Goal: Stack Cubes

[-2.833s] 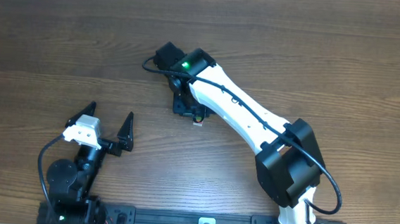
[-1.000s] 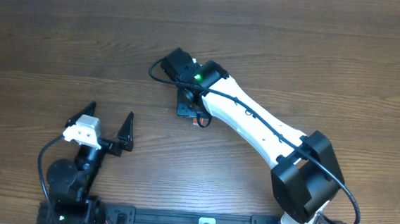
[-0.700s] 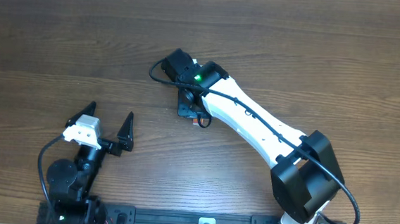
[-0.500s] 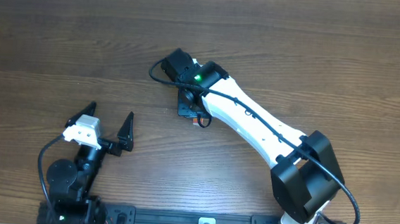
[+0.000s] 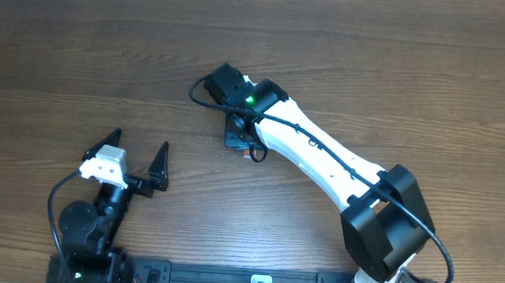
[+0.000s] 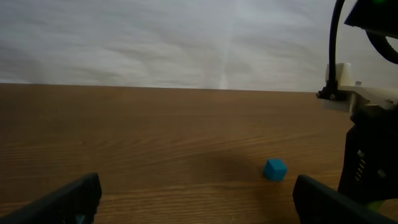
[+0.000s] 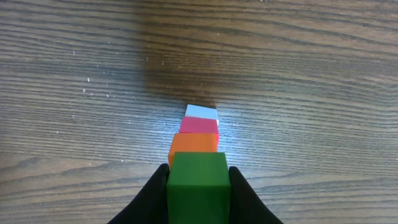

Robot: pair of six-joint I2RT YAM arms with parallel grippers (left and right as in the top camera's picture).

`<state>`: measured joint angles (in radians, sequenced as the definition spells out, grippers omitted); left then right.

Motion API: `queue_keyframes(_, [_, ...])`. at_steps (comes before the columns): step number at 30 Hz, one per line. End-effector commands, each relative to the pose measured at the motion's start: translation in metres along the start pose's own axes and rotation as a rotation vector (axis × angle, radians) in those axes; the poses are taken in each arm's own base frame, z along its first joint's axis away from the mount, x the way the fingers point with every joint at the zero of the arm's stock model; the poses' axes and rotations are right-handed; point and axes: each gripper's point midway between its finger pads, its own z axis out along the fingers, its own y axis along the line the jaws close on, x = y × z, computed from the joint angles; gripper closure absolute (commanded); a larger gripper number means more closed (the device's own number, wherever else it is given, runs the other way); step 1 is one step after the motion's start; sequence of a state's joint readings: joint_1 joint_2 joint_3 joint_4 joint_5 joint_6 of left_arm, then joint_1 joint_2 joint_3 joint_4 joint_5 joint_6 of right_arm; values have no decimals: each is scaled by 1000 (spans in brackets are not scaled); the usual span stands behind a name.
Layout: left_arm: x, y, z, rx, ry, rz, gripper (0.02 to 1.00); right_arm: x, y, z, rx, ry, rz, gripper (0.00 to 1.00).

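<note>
Right gripper is out over mid-counter, jaws clenched on the green wooden cube, one finger pressed to each side. That cube sits atop the orange cube, pink cube and pale blue cube, stacked on the brown wood-grain counter. Left gripper waits near its base, jaws spread wide, holding nothing.

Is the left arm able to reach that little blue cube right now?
Probably yes. The left hand is open, and only bare table lies between it and the blue cube. The right arm stands close beside the cube, so it might be a tight fit.
</note>
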<state>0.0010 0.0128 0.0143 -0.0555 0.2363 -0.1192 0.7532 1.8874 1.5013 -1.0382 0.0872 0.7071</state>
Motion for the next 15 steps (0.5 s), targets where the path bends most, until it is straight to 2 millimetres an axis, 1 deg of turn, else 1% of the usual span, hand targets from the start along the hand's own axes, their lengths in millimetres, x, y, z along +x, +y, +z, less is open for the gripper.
queue_keyframes(1, [2, -3, 0, 15, 0, 15, 20, -3, -4, -3, 3, -21, 18, 989])
queue_keyframes(6, [2, -3, 0, 15, 0, 15, 20, -4, -4, -3, 1, -23, 19, 980])
queue_keyframes(7, [2, -3, 0, 15, 0, 15, 18, -4, -3, -3, 1, -23, 18, 947])
queue_keyframes(10, [2, -3, 0, 15, 0, 15, 18, -4, -3, -3, 1, -22, 18, 807])
queue_keyframes(12, [2, -3, 0, 15, 0, 15, 18, -4, -3, -3, 1, -22, 18, 761])
queue_keyframes(14, [2, -3, 0, 15, 0, 15, 20, -3, -3, -3, 1, -22, 18, 746])
queue_keyframes(15, [2, -3, 0, 15, 0, 15, 23, -3, -3, -3, 1, -22, 17, 722])
